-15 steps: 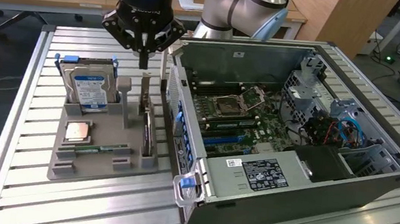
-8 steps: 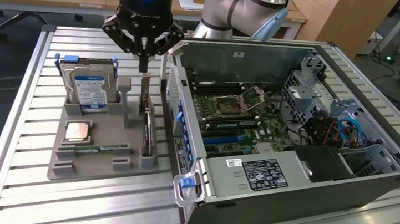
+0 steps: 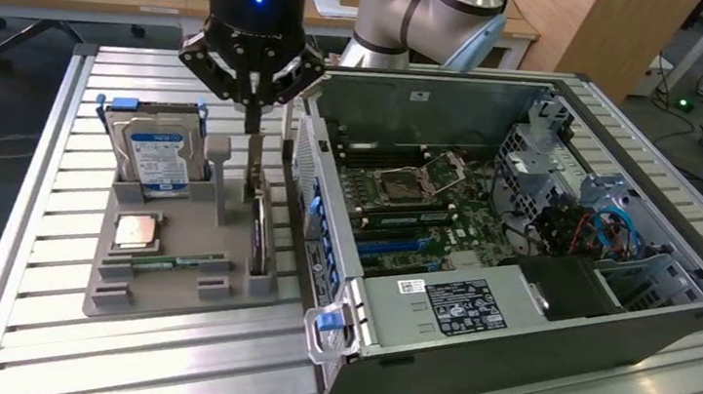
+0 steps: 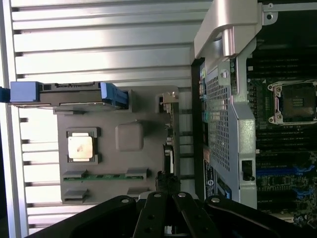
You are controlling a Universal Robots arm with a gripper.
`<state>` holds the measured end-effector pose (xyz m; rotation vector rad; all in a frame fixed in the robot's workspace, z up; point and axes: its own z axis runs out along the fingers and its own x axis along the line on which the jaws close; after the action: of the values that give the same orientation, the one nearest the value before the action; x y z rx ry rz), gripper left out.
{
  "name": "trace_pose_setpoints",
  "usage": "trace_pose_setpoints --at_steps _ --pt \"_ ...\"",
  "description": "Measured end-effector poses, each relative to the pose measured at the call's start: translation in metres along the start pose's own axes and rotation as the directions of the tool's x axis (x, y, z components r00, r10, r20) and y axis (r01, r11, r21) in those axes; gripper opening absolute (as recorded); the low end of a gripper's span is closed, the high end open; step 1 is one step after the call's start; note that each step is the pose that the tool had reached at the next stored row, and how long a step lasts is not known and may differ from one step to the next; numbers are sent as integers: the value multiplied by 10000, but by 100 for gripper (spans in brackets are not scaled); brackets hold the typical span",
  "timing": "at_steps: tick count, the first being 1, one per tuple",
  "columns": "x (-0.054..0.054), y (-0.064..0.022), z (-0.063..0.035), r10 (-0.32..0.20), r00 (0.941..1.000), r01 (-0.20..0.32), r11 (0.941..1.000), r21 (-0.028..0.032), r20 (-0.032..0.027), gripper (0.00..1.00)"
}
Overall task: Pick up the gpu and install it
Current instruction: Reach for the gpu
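Observation:
The gpu (image 3: pixel 258 231) is a thin card standing on its edge in a slot of the grey holder tray (image 3: pixel 172 291), on the side nearest the computer case. In the wrist view the gpu (image 4: pixel 171 124) shows edge-on, with its metal bracket at one end. My gripper (image 3: pixel 252 126) hangs straight above the bracket end of the card, a little above it. The fingers are shut together and hold nothing. The gripper (image 4: pixel 166 197) in the wrist view sits over the card's line.
The tray also holds a hard drive (image 3: pixel 157 152) in a blue caddy, a CPU (image 3: pixel 139 232), a RAM stick (image 3: pixel 175 263) and a grey post (image 3: pixel 215 158). The open computer case (image 3: pixel 653 317) with its motherboard (image 3: pixel 423 205) lies close beside the tray on the slatted metal table (image 3: pixel 48 224).

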<state>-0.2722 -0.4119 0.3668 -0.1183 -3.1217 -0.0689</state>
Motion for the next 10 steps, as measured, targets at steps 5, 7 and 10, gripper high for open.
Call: trace_pose_setpoints --at_steps 5,7,10 --pt "-11 -138 -6 -2 10000 2 10000 -13 -1 11" --pt "-14 -195 -9 0 10000 0 10000 -14 -2 11" --pt "-21 -281 -13 3 10000 -3 10000 -13 -2 11"
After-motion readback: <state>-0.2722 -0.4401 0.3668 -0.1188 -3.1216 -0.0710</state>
